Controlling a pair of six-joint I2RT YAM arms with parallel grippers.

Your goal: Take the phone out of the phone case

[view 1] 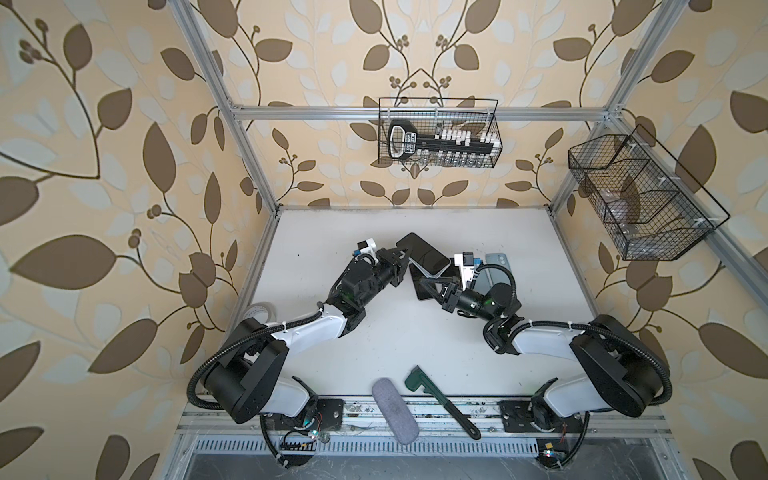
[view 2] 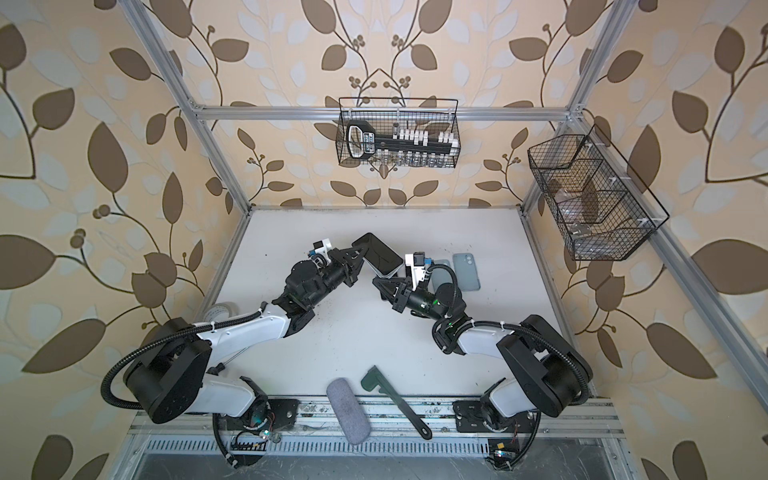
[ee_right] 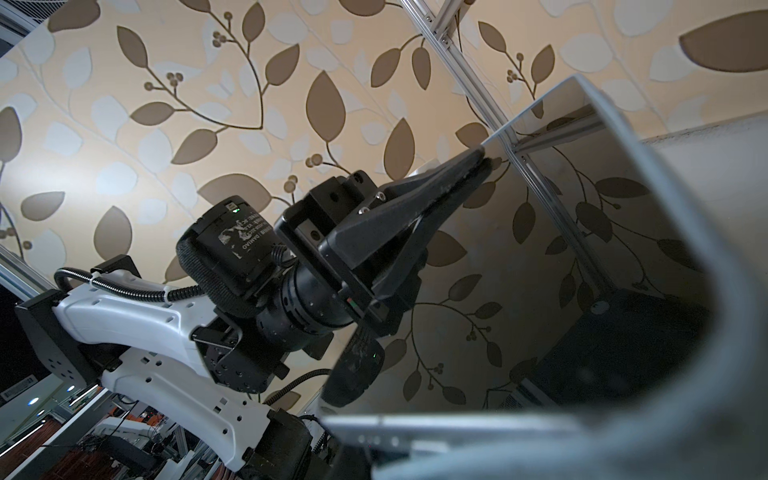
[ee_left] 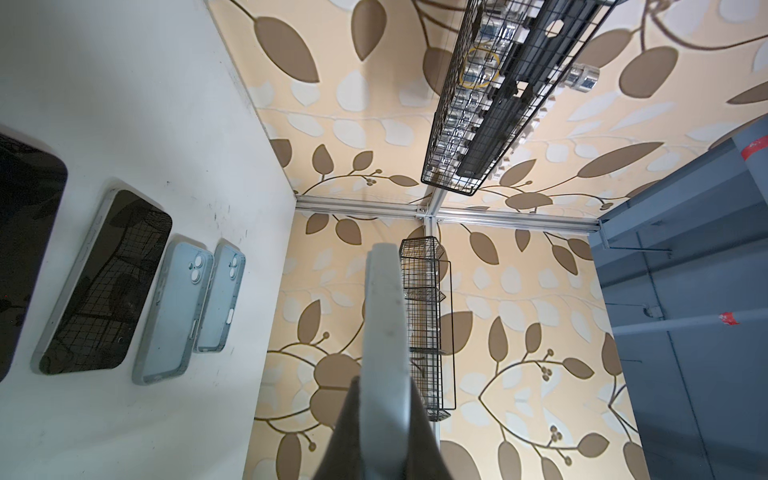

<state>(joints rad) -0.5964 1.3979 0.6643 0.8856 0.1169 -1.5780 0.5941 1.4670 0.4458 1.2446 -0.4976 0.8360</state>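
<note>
Dark-screened phone [view 1: 424, 252], held tilted above the white table [view 1: 374, 340] near its middle, with the pale blue-grey phone case [ee_right: 706, 332] rimming its edge. Left gripper [view 1: 406, 250]: jaws pinched on one long side of the phone, one finger [ee_right: 436, 187] lying on the glass. Right gripper [view 1: 422, 281]: jaws pressed together at the case's near corner. A second dark-screened handset [ee_left: 104, 286] and pale blue-backed handsets [ee_left: 174, 311] lie flat on the table beyond. Grey pouch [view 1: 394, 411] and green tool [view 1: 440, 399] rest at the near edge.
</note>
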